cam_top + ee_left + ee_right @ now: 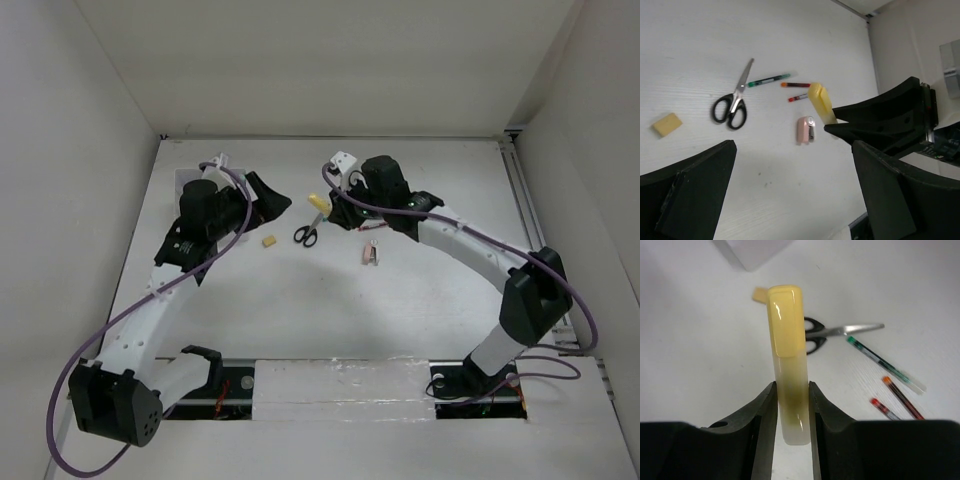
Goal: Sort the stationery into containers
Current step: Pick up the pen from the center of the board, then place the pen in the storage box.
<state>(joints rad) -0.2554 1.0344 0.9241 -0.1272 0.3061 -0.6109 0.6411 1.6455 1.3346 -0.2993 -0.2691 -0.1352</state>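
The right tool point(792, 390) clamps a yellow marker point(786, 325), held clear of the tabletop point(700, 350) apparently for sorting, scissors point(816, 338) just beyond it, while the left tool point(270, 197) hangs spread apart.

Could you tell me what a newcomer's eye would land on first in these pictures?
The yellow marker stands out, clamped in the right tool over the table's middle. Just beside it, black-handled scissors lie flat with their blades shut, and a tan eraser sits to their left.
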